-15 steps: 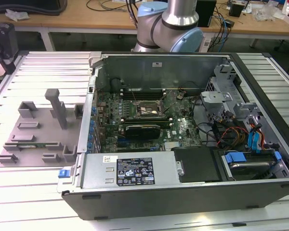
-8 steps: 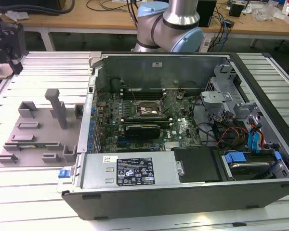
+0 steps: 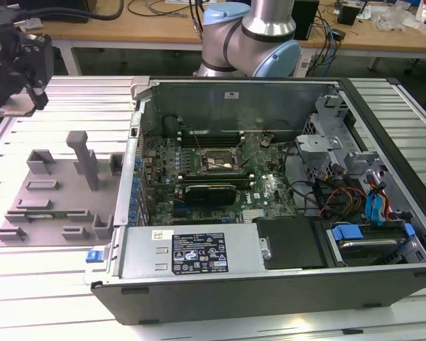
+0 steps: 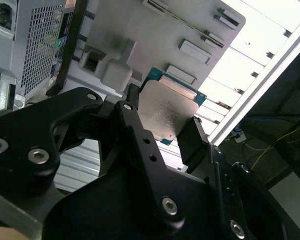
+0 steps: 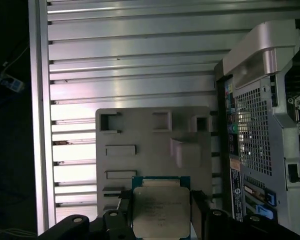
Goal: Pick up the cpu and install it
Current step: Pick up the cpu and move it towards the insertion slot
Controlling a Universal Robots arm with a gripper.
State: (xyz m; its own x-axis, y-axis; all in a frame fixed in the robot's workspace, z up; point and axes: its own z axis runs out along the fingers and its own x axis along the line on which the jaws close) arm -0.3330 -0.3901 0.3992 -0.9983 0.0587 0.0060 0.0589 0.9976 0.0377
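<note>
Fig. bkgd: I see slotted alu. table [image 3: 50,291]; behind it, wooden bench [image 3: 163,30]; beyond table's edge, dark floor [image 5: 10,165] w/ white pwr strip [image 5: 6,81].

**Open Case Laid Flat On Slatted Table**

An open computer case [image 3: 270,291] is laid flat on a slatted aluminium table [image 3: 42,284]. A grey moulded holder [image 3: 53,206] with upright blocks is set just beside the case, at the exterior view's left. Inside the case, a green motherboard [image 3: 270,188] with 1 dark square socket frame [image 3: 214,162] is seen. A wooden bench [image 3: 142,30] stands beyond the case.

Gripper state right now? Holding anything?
Gripper: shut on the cpu, fingers against two opposite edges.
</note>
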